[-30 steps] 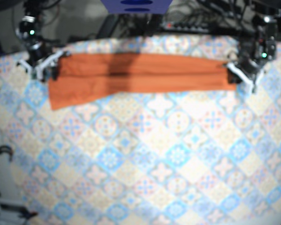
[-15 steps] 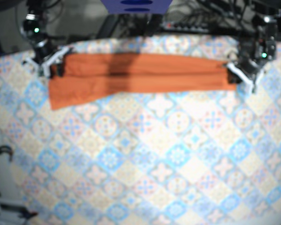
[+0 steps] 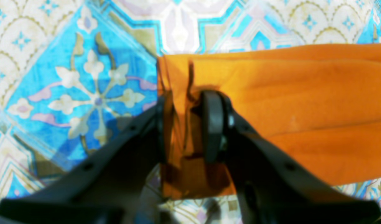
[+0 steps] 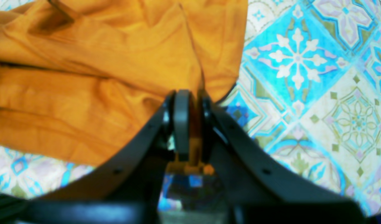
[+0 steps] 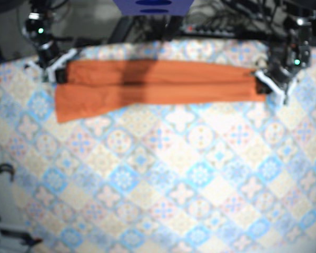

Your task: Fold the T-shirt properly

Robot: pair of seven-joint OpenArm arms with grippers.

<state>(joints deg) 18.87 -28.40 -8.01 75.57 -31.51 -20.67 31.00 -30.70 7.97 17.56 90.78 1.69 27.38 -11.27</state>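
Pinching orange T-shirt (image 5: 158,83) ends: left fingers (image 3: 212,124), right fingers (image 4: 181,124) both clamped on fabric.

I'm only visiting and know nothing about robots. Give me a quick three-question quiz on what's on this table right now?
1. True or false: the T-shirt lies as a long strip between the left gripper and the right gripper.
2. The table covering is: A plain white, B patterned tiles, C striped.
3. How many grippers are pinching the T-shirt?
Key: 1 true; 2 B; 3 two.
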